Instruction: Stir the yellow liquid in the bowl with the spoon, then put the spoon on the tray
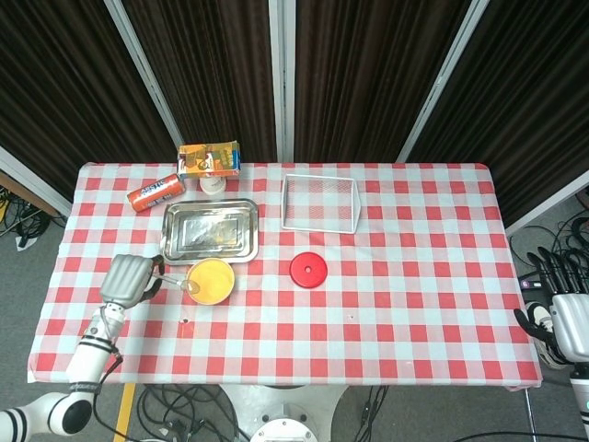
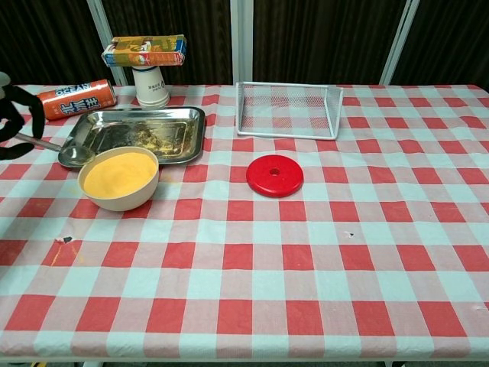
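The spoon [image 2: 65, 151] hangs in the air with its metal scoop just beyond the left hand [image 1: 129, 278], poised at the near rim of the bowl [image 2: 122, 200] and not yet dipped into the yellow liquid [image 2: 119, 174]. The hand pinches the thin handle at its far end, fingers curled round it. To my eye the spoon is light, stiff and rather slick, so a hold that far out on the handle could let it twist once the scoop drags through the liquid; a firmer pinch closer to the middle would steady it. The bowl looks light too, and may slide on the cloth if pushed. Just behind the bowl lies the steel tray [image 1: 175, 245], smeared with residue. Far across the table [image 1: 414, 304], the right hand [image 1: 563, 318] rests off the edge, fingers spread and holding nothing.
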You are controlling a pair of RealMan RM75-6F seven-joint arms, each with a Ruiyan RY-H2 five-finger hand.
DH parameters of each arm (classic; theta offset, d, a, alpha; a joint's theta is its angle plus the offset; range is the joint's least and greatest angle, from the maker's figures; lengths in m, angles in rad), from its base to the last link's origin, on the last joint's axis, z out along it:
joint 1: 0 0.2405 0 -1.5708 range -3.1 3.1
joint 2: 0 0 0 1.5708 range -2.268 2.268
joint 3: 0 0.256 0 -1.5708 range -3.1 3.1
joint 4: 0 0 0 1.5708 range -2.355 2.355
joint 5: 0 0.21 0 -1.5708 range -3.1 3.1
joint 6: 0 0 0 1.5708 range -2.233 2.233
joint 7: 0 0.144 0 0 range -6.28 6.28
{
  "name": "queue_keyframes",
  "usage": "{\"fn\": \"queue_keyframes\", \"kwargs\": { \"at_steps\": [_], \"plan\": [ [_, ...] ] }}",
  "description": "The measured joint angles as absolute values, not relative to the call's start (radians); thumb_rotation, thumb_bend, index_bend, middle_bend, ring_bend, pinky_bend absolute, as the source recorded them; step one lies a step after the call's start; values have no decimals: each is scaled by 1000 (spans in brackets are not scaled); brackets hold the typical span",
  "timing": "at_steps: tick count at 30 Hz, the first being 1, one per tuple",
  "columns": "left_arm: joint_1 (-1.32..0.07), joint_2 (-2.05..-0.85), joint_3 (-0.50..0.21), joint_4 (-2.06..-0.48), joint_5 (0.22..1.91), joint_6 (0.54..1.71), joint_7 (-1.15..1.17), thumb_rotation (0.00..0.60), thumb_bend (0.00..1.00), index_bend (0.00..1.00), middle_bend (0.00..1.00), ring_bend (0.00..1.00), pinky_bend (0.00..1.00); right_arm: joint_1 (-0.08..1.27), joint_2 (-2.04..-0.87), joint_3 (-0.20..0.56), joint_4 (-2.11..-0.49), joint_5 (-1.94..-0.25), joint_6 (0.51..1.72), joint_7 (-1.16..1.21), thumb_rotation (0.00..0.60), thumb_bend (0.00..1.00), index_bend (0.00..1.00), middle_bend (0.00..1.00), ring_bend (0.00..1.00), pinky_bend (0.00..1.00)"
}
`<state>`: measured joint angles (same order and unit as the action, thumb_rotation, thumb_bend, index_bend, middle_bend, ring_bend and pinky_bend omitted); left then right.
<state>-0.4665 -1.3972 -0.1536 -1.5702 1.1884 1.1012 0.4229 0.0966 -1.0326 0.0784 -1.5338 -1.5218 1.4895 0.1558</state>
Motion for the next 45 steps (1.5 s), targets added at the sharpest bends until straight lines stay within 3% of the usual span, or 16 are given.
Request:
{"fn": "queue_keyframes", "kwargs": {
  "at_steps": [12,29,45],
  "plan": [
    [-572,-1525,-167,-1428,1077,1040,596,600,409,588,903,910,946,93,-1038,77,-1524,-1513,1485,171,600,203,0,0,0,0],
    [-603,-1511,-139,-1484,1011,1045,678,600,403,486,887,909,944,94,-1035,82,-1519,-1512,1487,182,600,202,0,0,0,0],
    [-635,-1487,-122,-1452,998,979,604,600,402,522,887,907,941,90,-1029,85,-1520,-1514,1499,187,600,203,0,0,0,0]
  ]
}}
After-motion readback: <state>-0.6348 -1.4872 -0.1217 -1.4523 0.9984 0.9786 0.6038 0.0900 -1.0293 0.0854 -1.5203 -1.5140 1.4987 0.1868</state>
